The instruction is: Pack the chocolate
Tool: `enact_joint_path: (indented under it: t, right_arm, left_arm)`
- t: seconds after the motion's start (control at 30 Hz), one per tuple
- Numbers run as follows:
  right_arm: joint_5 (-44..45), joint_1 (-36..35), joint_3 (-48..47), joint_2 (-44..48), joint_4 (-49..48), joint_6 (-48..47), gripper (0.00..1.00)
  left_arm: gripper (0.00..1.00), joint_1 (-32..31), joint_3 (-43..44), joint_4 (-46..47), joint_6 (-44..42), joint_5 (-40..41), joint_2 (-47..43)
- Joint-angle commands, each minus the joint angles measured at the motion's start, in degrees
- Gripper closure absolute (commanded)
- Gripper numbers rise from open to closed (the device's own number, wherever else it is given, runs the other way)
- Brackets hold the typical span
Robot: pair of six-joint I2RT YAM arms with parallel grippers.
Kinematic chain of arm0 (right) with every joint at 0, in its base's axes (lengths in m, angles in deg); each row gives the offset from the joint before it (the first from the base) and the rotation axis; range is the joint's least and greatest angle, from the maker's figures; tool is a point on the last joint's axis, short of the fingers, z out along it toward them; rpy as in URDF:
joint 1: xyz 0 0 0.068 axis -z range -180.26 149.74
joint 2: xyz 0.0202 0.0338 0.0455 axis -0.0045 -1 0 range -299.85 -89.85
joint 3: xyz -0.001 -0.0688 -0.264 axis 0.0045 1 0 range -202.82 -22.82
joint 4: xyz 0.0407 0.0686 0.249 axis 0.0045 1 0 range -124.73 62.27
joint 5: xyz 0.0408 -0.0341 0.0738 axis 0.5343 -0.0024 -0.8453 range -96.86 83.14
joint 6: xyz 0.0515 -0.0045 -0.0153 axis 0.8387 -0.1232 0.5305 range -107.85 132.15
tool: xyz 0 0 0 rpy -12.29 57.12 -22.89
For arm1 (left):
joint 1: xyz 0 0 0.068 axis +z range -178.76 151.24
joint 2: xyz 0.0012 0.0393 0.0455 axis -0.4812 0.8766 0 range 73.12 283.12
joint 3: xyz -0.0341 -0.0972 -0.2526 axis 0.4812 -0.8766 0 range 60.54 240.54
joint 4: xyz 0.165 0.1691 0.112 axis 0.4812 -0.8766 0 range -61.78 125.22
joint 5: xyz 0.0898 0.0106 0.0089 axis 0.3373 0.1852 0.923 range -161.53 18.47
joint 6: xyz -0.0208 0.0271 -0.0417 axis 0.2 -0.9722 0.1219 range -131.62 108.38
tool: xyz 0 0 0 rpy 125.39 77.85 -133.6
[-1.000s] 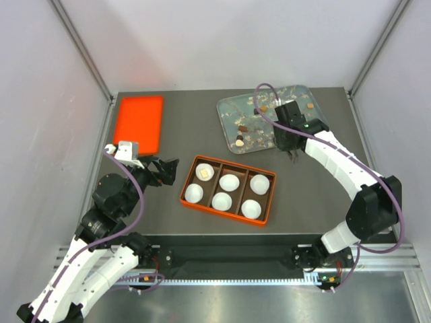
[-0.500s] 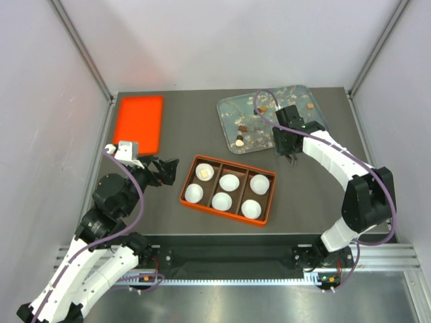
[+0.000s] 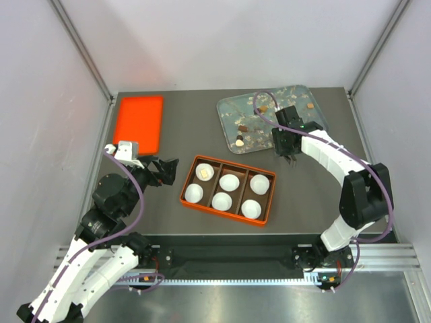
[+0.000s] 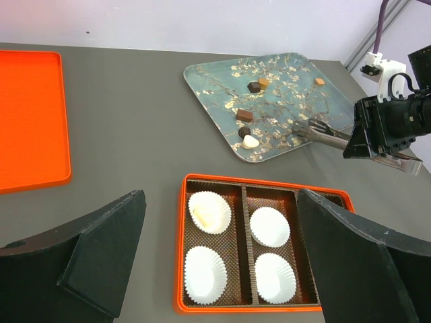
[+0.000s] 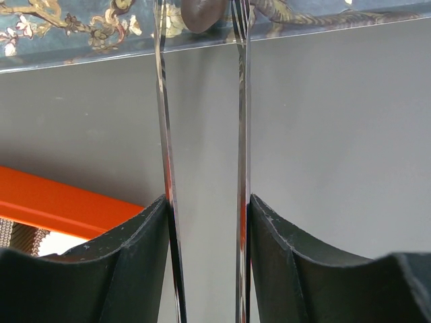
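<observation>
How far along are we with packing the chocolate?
Done: one pale piece sits in a cup of the box. In hand: the right gripper, open, hovers at the near edge of the tray, lined up on a dark piece, not yet gripping. To do: five cups look empty and six pieces show on the tray. The left gripper is open.

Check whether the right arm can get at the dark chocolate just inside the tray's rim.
Probably yes. The right tool is open, its thin fingers frame the dark chocolate just beyond the tray rim, and it shows in the gap between them.
</observation>
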Motion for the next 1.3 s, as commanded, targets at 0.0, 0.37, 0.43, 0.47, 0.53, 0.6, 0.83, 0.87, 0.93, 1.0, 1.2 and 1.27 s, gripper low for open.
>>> enact_joint_path:
  t: [0.0,0.37,0.43,0.47,0.53,0.6,0.83,0.87,0.93,1.0,1.2,1.27]
  right_arm:
    - [-0.6,0.7,0.0,-0.6,-1.9,-0.8,0.53]
    - [-0.8,0.7,-0.9,-1.4,-1.4,-1.1,0.59]
    - [-1.0,0.7,-1.0,-1.4,-1.3,-1.2,0.6]
    - [-0.9,0.7,-1.1,-1.4,-1.2,-1.4,0.62]
    - [-0.9,0.7,-1.1,-1.1,-1.1,-1.5,0.63]
    - [-1.2,0.8,-1.3,-0.7,-1.0,-1.9,0.65]
    - [-2.6,0.6,-2.1,1.3,-0.6,-2.2,0.68]
    - [-2.7,0.5,-2.4,1.8,-0.6,-2.2,0.68]
    - [-3.5,-0.1,-2.5,2.5,-0.4,-2.2,0.69]
    - [-3.2,-1.3,-2.6,3.9,-0.5,-2.1,0.7]
    - [-3.4,-5.2,-3.2,8.1,0.4,-0.6,0.7]
    - [-3.6,-8.0,-3.3,9.7,0.6,0.0,0.7]
  left_arm:
    - [0.01,0.2,-0.7,3.4,-0.2,0.8,-0.1]
    - [0.01,0.2,-0.7,3.5,-0.2,0.7,-0.1]
    - [0.01,0.2,-0.7,3.5,-0.2,0.7,-0.1]
    - [0.01,0.2,-0.7,3.4,-0.2,0.7,-0.2]
    - [0.01,0.2,-0.7,3.4,-0.2,0.8,-0.2]
    - [0.01,0.2,-0.8,3.4,-0.2,0.8,-0.3]
    - [0.01,0.2,-0.8,3.4,-0.2,1.0,-0.3]
    - [0.01,0.2,-0.8,3.4,-0.2,1.0,-0.3]
    - [0.01,0.2,-0.8,3.4,-0.3,0.7,-0.3]
    - [0.01,0.2,-0.9,3.6,-0.3,0.7,-0.4]
    - [0.01,0.2,-1.0,3.6,-0.3,0.7,-0.8]
    - [0.01,0.3,-1.1,3.7,-0.3,0.8,-1.1]
